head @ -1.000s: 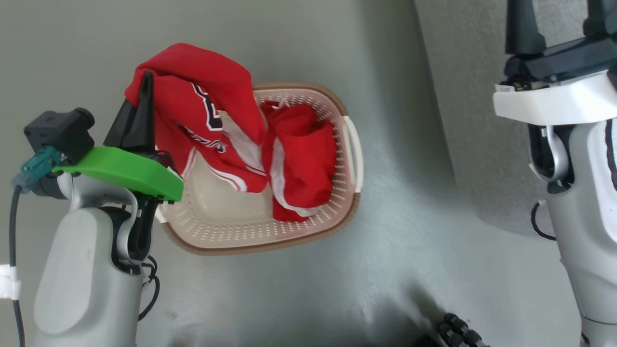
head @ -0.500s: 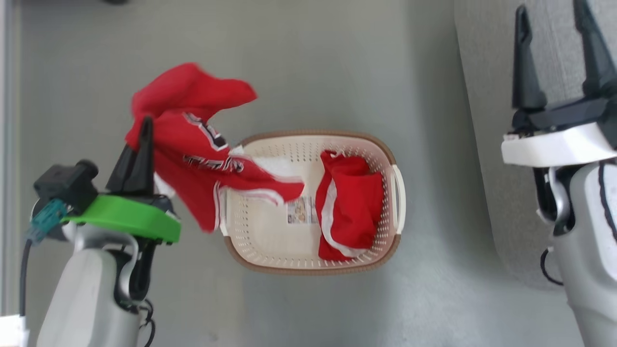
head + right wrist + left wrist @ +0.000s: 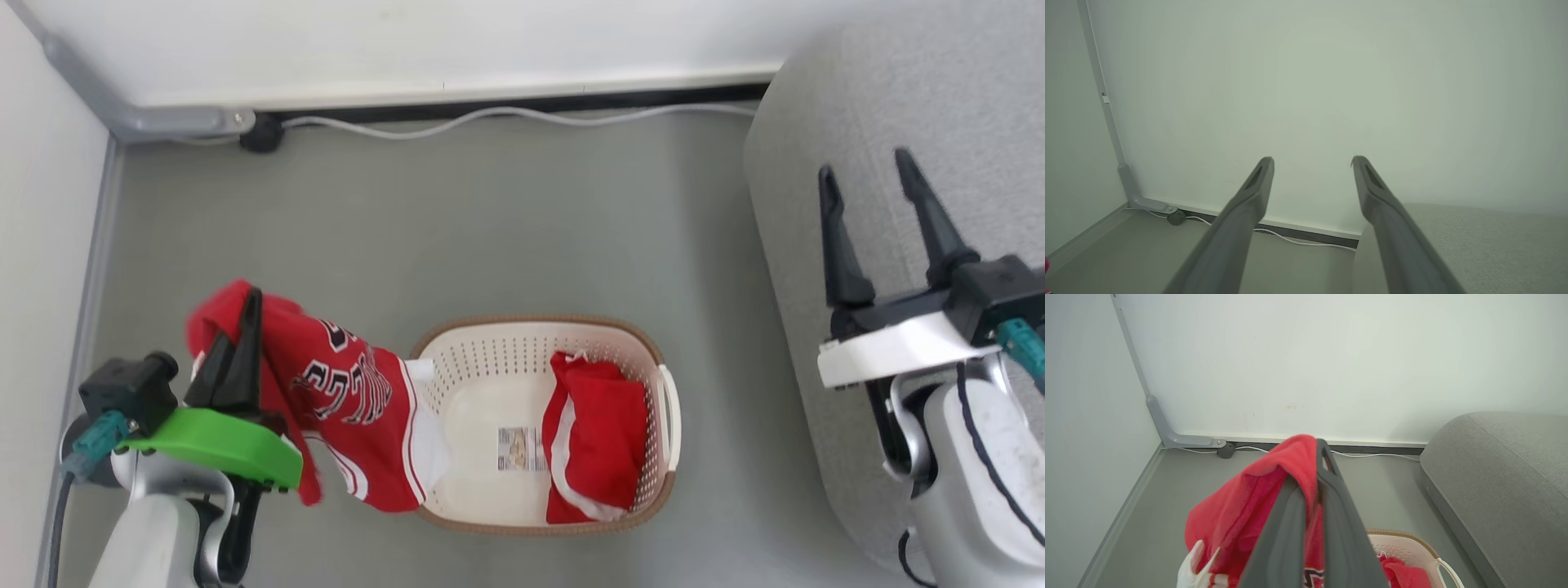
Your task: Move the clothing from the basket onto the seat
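Note:
My left gripper (image 3: 246,314) is shut on a red jersey (image 3: 351,408) with black lettering; it hangs in the air left of the basket (image 3: 620,339), its lower hem over the basket's left rim. In the left wrist view the red cloth (image 3: 1257,498) drapes over my closed left gripper (image 3: 1316,449). A second red garment (image 3: 600,445) with white trim lies in the right half of the cream basket, beside a paper label (image 3: 521,449). The grey seat (image 3: 939,98) stands at the right. Above the seat's edge, my right gripper (image 3: 865,167) is open and empty, as also in its wrist view (image 3: 1312,161).
A white wall with a dark skirting and a pale cable (image 3: 490,114) runs along the far side. A grey conduit (image 3: 163,122) turns the corner at the left wall. Grey floor (image 3: 490,229) lies between basket, wall and seat.
The head camera has lifted and pulled back, so wall and seat show more. The jersey has moved from over the basket and still hangs from my left gripper beside it.

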Controlling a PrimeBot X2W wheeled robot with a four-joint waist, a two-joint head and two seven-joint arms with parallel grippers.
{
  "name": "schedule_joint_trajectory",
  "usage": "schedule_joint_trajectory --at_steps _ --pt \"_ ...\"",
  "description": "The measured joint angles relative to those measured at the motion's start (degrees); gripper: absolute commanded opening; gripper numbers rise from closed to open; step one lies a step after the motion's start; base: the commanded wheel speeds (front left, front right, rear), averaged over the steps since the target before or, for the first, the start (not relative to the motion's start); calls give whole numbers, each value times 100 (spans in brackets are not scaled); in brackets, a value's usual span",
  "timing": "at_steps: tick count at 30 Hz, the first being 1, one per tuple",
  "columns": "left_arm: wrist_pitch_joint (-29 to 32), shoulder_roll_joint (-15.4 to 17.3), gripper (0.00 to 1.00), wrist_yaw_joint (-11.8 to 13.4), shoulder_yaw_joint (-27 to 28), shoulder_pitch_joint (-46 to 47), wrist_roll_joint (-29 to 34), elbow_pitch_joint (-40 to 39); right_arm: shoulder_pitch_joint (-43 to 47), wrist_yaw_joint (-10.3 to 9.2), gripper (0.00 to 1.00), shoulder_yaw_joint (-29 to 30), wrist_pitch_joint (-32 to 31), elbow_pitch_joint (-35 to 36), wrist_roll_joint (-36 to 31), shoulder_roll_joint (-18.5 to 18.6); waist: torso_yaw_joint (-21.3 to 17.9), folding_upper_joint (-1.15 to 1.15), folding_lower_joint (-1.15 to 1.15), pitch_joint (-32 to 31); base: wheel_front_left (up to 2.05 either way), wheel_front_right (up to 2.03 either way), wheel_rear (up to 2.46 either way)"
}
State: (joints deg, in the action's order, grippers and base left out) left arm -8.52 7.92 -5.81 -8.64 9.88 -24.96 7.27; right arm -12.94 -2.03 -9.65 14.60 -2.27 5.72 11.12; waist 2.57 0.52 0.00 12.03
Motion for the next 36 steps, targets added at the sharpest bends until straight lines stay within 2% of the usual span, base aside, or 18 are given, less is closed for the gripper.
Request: schedule_joint_trajectory --at_steps 11,19,36 --pt "194 96 0 -32 -78 -661 -3 7 834 101 100 -79 0 -425 144 -182 -102 0 0 -925 0 0 0" --pt "414 182 0 -22 -74 -1046 -18 -274 1143 151 100 -111 0 -432 157 -203 -203 0 0 -1464 0 0 0" --pt "705 231 0 54 -79 -1358 -159 -881 1365 202 100 -48 0 -396 194 -260 -376 0 0 -1621 0 0 0"
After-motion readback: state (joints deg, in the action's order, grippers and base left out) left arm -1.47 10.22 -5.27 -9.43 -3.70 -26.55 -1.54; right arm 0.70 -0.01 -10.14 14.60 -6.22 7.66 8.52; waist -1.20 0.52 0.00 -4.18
